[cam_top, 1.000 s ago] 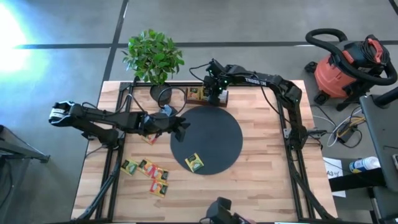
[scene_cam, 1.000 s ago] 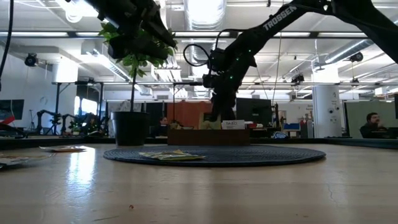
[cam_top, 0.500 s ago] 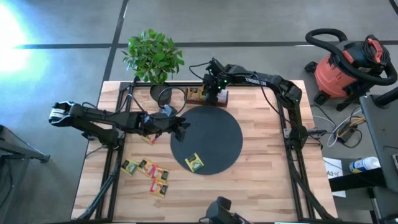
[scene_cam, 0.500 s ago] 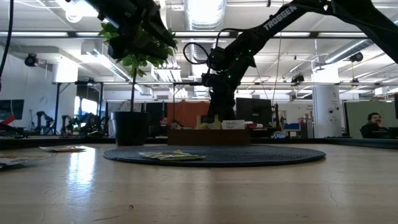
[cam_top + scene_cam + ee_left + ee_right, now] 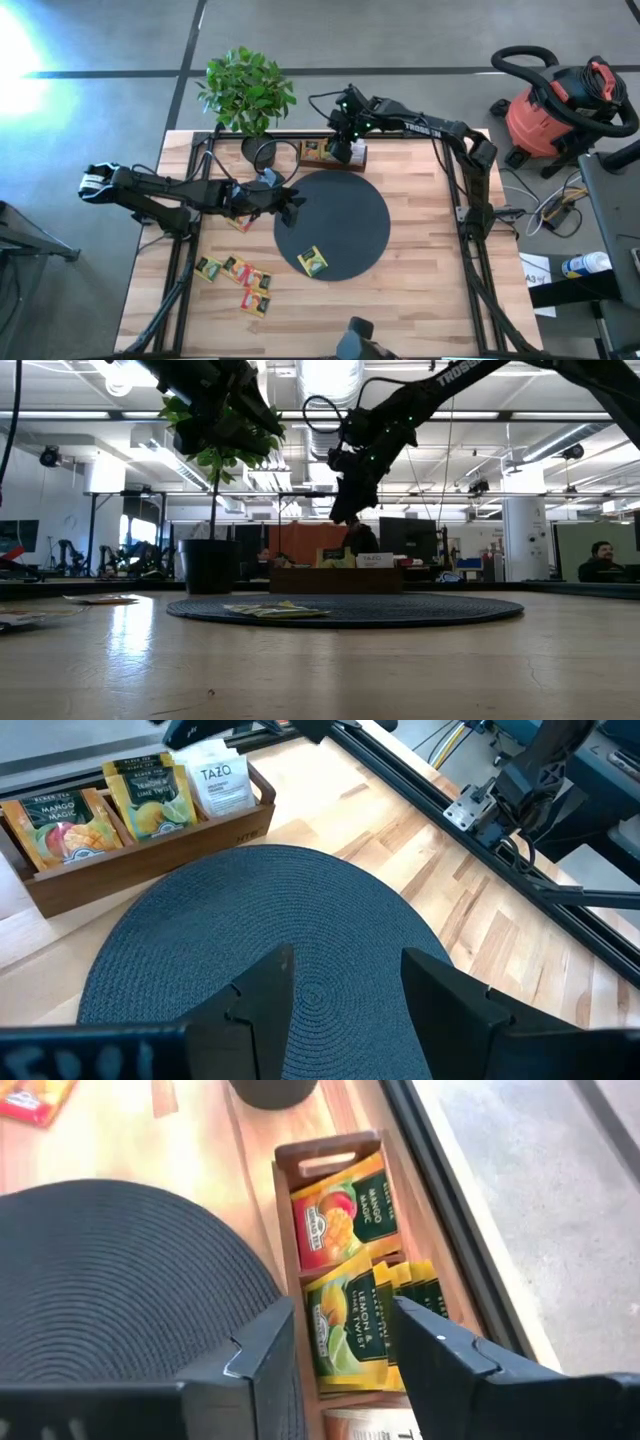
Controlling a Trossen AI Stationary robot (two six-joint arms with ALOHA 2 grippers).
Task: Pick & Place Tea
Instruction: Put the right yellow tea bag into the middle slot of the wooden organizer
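While your right gripper (image 5: 341,150) is hanging open and empty above the tray (image 5: 331,166), the loose sachet (image 5: 313,262) is lying on the disc (image 5: 355,225) nearer your left gripper (image 5: 296,205), also partly open.

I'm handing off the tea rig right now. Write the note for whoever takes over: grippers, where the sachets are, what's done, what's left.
Right gripper: open and empty, raised above the wooden tray at the table's far edge.
Left gripper: open and empty, hovering at the left rim of the black mat.
Tea in the tray: mango, lemon and white sachets standing in its compartments.
Still loose: one green sachet on the mat, one under the left arm, and a cluster on the near-left table.
Done: some sachets filed in the tray.
Left: probably the loose sachets go into the tray too.
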